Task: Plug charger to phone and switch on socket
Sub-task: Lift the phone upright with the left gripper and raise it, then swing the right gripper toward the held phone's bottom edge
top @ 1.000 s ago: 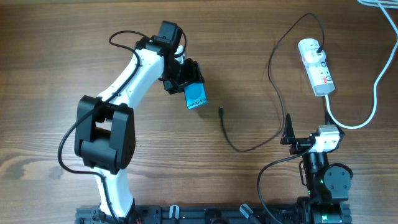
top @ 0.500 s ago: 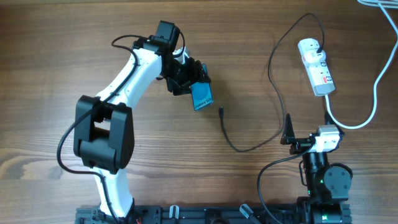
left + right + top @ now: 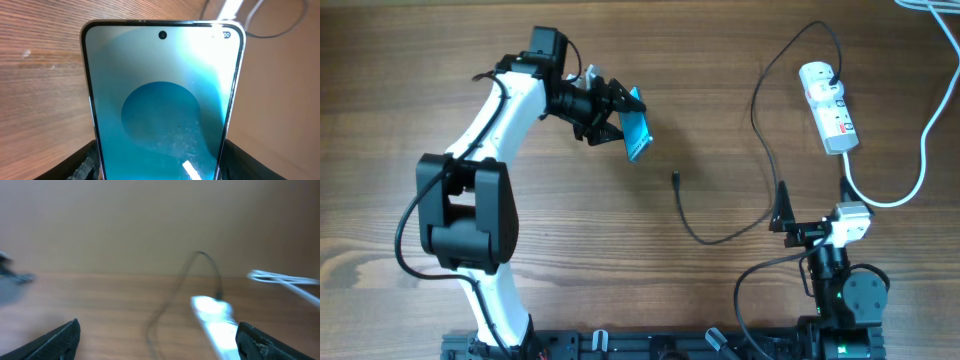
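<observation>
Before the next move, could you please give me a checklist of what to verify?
1. Phone held in left gripper: ok.
2. Charger tip free, not gripped: ok.
3. Right gripper open and empty: ok.
4. Phone's port turned toward the tip: cannot tell.
5. Socket switched on: cannot tell.

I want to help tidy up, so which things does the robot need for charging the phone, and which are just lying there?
Needed for the job:
- phone, held in the left gripper
- black charger cable, loose on the table
- white power strip

Just there:
- wooden table
- thick white cord trailing from the strip
</observation>
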